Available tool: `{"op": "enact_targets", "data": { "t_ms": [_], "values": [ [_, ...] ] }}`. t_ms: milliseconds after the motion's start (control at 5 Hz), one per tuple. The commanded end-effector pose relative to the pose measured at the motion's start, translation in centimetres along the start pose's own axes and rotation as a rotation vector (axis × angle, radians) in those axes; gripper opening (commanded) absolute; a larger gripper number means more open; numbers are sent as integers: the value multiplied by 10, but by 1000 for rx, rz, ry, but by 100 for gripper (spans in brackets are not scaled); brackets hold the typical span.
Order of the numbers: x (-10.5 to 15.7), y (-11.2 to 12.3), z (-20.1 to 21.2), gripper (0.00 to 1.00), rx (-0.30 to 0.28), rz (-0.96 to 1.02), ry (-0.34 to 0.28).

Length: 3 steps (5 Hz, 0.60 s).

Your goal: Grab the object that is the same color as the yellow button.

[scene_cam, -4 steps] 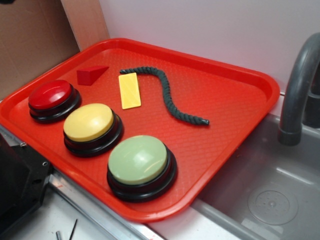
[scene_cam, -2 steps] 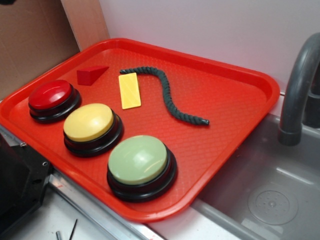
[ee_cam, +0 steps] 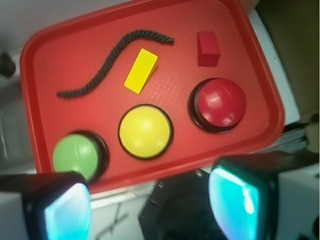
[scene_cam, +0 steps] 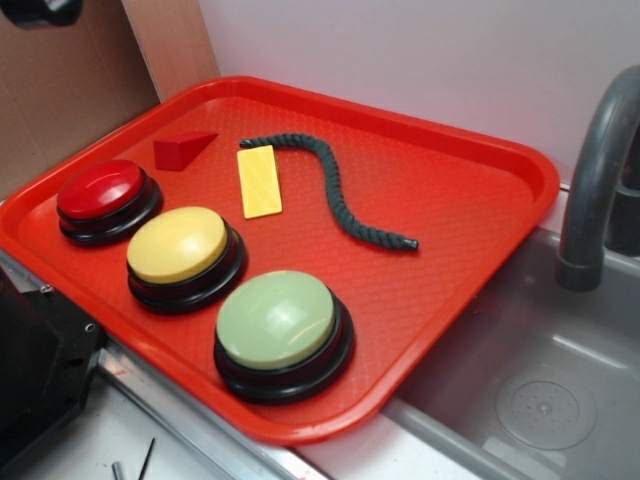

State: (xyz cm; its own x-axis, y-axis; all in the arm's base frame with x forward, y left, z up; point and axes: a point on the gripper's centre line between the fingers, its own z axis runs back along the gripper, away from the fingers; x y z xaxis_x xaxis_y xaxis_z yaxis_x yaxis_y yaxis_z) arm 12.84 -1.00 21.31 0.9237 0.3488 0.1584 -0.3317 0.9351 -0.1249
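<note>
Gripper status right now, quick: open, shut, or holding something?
Gripper: open, holding nothing, high above the tray. The yellow block lies untouched between the rope and the yellow button.

Flat yellow rectangular block, lying flat just beyond the yellow button, a pale-yellow dome on a black base.

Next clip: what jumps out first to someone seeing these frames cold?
The bright red tray fills the scene, with three dome buttons lined up along its near edge: the red button, the yellow button in the middle and the green button. Behind them lie a red wedge, a flat yellow block and a dark rope. The gripper is high above, jaws apart, holding nothing.
</note>
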Motion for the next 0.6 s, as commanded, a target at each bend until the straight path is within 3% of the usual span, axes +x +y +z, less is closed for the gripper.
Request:
{"op": "enact_targets", "data": {
  "t_ms": [0, 200, 400],
  "values": [
    [32, -1, -40, 100, 5, 314, -59],
    [59, -6, -75, 100, 21, 434, -144],
    [80, -14, -106, 100, 17, 455, -181]
  ]
}}
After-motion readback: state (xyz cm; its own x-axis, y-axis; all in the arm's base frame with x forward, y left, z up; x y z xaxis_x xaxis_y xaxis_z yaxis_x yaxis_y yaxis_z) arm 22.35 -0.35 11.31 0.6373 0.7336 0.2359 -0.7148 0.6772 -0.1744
